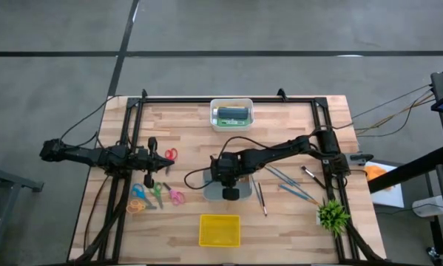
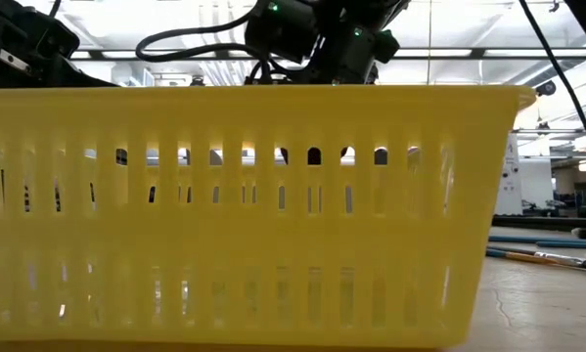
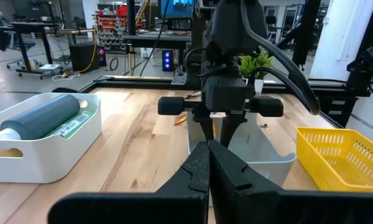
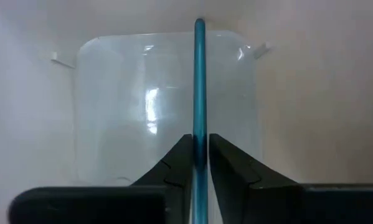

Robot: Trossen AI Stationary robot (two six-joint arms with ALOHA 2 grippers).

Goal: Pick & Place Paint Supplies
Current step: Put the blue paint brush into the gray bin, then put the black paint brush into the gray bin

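My wooden table (image 1: 191, 144) is carrying everything here. A white bin (image 1: 231, 114) is sitting at twelve o'clock, a yellow basket (image 1: 219, 230) at six, and a grey tub (image 1: 215, 192) near the centre. Scissors (image 1: 156, 193) are lying at eight o'clock, loose brushes (image 1: 291, 185) at four, and a green plant (image 1: 333, 215) is standing at five.

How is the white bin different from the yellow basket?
The white bin has solid walls; the yellow basket has slotted walls. The white bin sits at the table's far edge, the basket at the near edge. The bin holds a dark tube; the basket looks empty. Both are rectangular.
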